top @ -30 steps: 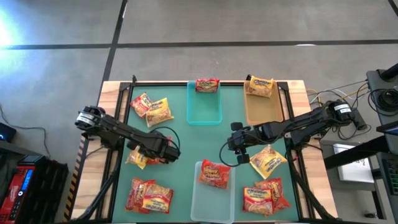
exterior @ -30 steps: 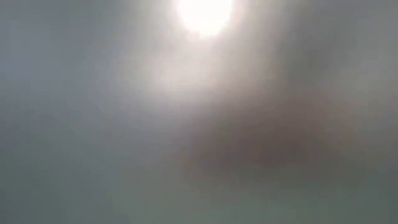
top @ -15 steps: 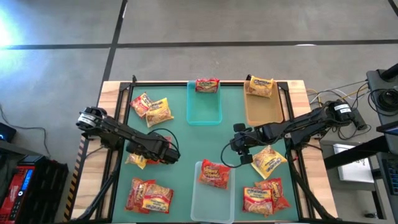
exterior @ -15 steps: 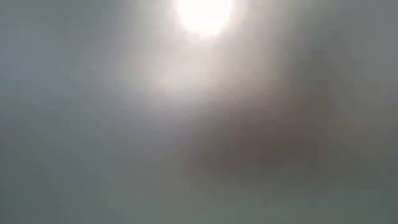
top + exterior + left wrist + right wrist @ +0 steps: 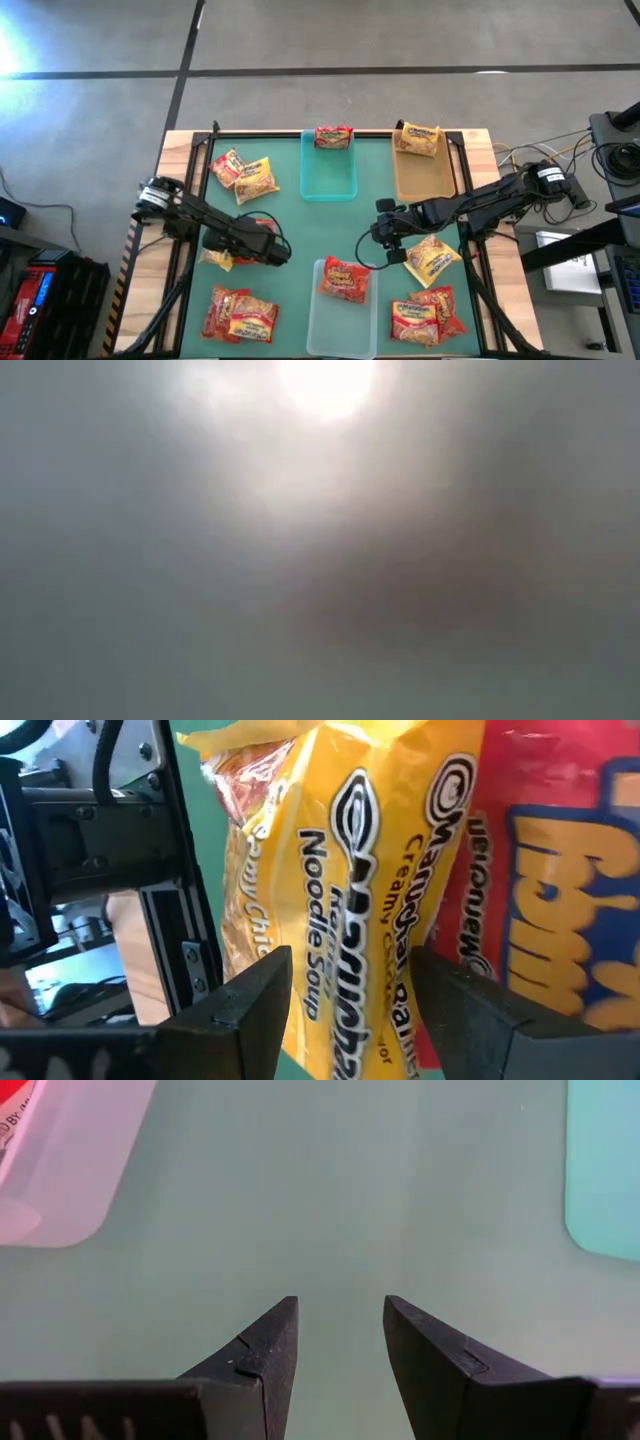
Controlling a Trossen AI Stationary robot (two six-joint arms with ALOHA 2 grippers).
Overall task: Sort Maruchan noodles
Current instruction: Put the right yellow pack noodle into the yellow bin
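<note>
Yellow packet [image 5: 340, 920] between left pincer's [image 5: 345, 1010] parted fingers.

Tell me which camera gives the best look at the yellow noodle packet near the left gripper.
The left wrist view: the yellow packet fills it, label readable, lying beside a red packet ahead of the open left gripper. The high view shows only a yellow corner past the arm. The low view is washed out; the right wrist view shows bare mat.

Low view blurred out; left pincer [image 5: 270, 250] hides packet [image 5: 217, 259].
</note>
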